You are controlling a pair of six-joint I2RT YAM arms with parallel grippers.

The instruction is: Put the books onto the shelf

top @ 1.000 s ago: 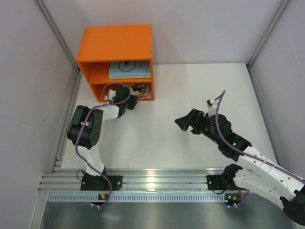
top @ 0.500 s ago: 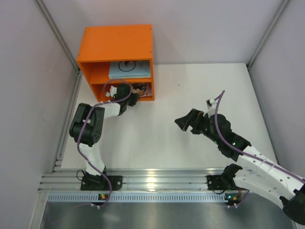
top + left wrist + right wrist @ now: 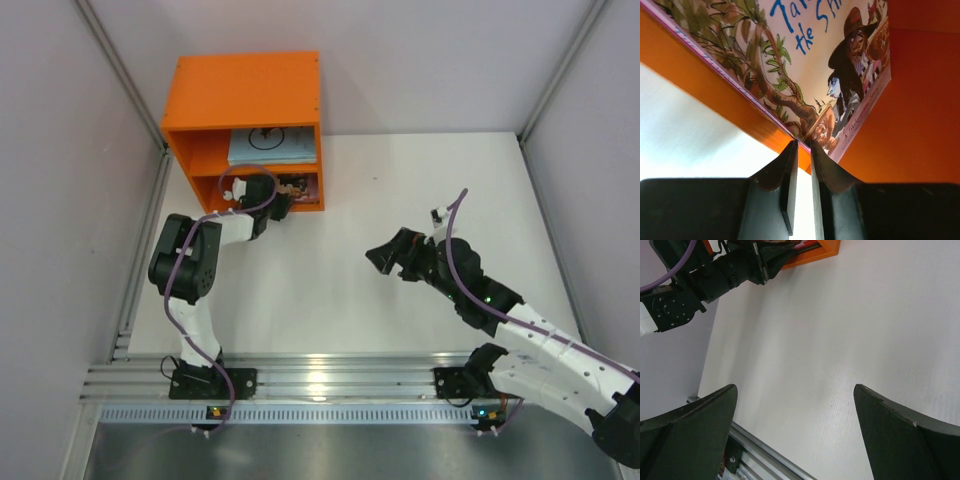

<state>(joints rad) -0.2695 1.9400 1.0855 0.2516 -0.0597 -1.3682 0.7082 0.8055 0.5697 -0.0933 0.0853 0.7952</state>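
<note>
In the shelf (image 3: 245, 90), a pale blue book (image 3: 270, 145) is kept on top and a picture book (image 3: 805, 60) below. The left gripper (image 3: 801, 145) is nearly pressed together at the picture book's edge; a pinch cannot be told. The right gripper (image 3: 795, 390) is spread wide.

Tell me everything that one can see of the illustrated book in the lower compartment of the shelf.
The illustrated book is a thin paperback; its cover shows green-brown vines, a figure in a dark hat, and blue hand-drawn letters on pale ground. It lies flat on the floor of the lower compartment of the orange shelf, near edge level with the front lip, one corner by the side wall. The left end effector, jaws narrowly apart, sits at that lip; whether it touches is unclear.
</note>
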